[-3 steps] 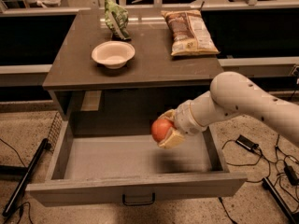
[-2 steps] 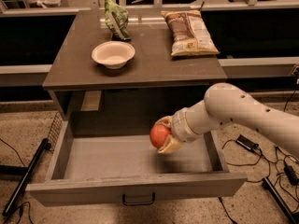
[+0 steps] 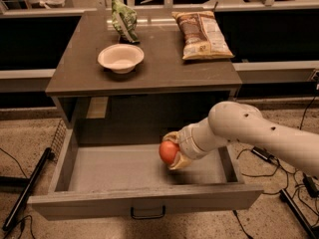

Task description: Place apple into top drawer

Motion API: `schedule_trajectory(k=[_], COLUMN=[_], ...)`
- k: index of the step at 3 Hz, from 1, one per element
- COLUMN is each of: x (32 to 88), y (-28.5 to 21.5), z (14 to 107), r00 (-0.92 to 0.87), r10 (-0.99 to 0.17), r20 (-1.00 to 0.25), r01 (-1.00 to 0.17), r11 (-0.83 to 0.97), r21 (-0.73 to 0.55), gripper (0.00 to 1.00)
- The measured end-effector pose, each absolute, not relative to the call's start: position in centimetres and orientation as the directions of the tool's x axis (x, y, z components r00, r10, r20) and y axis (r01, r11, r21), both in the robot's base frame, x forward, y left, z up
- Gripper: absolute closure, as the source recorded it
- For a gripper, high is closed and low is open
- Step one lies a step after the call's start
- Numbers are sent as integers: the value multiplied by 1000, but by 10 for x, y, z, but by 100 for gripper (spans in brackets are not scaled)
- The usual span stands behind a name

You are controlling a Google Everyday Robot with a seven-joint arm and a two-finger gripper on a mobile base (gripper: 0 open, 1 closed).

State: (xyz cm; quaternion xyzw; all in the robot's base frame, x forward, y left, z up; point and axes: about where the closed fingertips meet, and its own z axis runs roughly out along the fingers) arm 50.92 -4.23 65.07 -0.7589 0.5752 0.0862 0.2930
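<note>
The top drawer [image 3: 124, 171] stands pulled open under the cabinet top, with a grey flat bottom and a dark handle [image 3: 147, 214] on its front panel. My gripper [image 3: 172, 151] reaches in from the right on a white arm and is shut on the red-orange apple [image 3: 168, 152]. It holds the apple inside the drawer, right of the middle, just above the bottom. The fingers [image 3: 180, 162] wrap the apple above and below.
On the cabinet top [image 3: 75, 73] stand a white bowl [image 3: 120, 58], a green bag [image 3: 123, 20] and a brown chip bag [image 3: 202, 34]. Cables [image 3: 259, 156] lie on the floor at the right. A black stand leg [image 3: 25, 193] lies at the left.
My gripper has carried the apple lower and a little to the left, deeper into the open drawer. The drawer and the things on top have not moved.
</note>
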Motion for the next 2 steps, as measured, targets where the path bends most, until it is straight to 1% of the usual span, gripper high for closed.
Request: schedule_trajectory(k=[1, 2], x=[513, 510], y=[-39, -39], z=[638, 626], r00=[337, 336], r10=[-831, -836], r20=[-444, -434], r01=[-930, -941], r11=[-220, -275], r21=[-294, -198], gripper=[100, 84])
